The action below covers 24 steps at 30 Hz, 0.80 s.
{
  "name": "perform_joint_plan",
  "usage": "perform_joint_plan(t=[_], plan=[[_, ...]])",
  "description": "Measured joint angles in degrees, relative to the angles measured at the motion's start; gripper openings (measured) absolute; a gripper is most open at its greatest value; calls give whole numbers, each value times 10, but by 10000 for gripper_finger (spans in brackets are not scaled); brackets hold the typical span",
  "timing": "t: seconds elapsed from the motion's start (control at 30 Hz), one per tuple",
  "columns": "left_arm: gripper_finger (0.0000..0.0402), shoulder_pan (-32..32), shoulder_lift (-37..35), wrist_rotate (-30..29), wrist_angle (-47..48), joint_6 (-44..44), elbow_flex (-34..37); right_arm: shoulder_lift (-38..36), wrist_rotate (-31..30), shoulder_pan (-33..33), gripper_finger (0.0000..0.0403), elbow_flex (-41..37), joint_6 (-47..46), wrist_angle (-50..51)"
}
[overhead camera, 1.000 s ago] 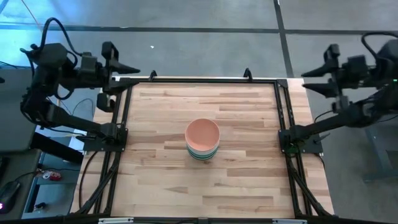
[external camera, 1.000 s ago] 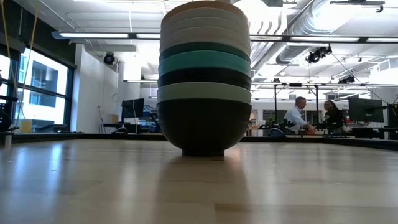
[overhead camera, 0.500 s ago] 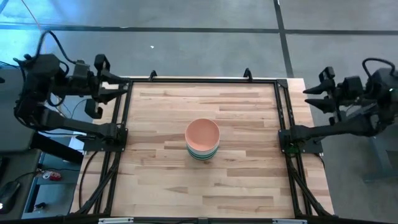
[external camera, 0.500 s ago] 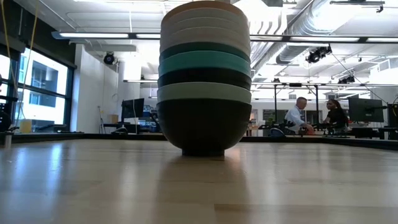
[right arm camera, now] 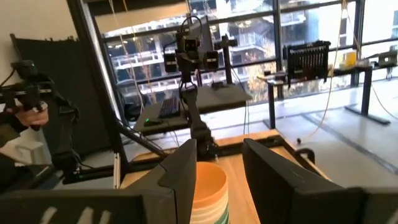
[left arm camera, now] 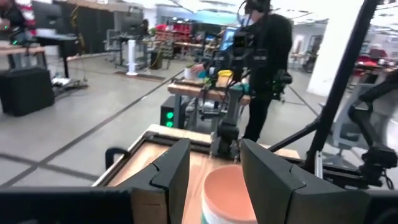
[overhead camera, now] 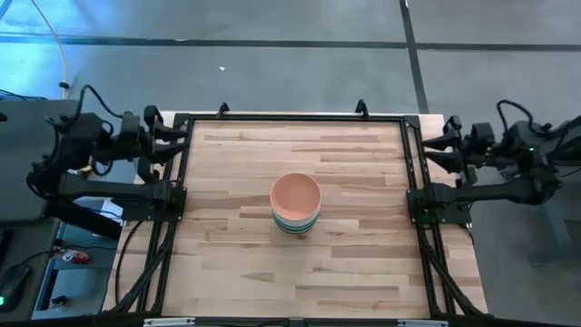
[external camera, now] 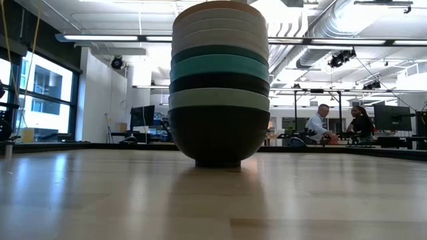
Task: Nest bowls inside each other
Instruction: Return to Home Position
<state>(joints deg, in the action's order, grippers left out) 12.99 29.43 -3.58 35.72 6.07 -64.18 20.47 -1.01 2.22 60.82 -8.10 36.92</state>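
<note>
Near edge of the surface (external camera: pixel 100 200): bare wood, nothing loose.

Mid-surface: the bowls (overhead camera: pixel 296 204) stand as one nested stack. Low view reads, bottom up, black, mint, black, teal, dark green, three white, with the salmon bowl (left arm camera: pixel 227 196) on top. Nine in, none left out. The stack looks upright with rims level, and nothing is touching it.

Side rails: the left end effector (overhead camera: pixel 165 136) is at the left edge of the surface and the right end effector (overhead camera: pixel 447 145) is at the right edge. Both are well apart from the stack. Fingers are spread on both and both are empty; each wrist view shows the salmon rim through the gap.

Delta over the last second: both arms have folded down, with the end effectors now tucked low by the frame instead of raised. The stack hasn't shifted at all.

My read: nesting is done and this is just the retreat to park. Only risk was a nudge on the way out, and clearance now looks ample.

Beyond the surface: open lab, two people (external camera: pixel 340 123) seated at a far desk, not involved.
</note>
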Motion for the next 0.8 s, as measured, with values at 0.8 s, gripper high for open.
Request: perform_joint_plan(t=[0.8], plan=[[131, 0, -271, -72, -295, -1, 376, 0, -19, 0, 124, -47, 35, -122]])
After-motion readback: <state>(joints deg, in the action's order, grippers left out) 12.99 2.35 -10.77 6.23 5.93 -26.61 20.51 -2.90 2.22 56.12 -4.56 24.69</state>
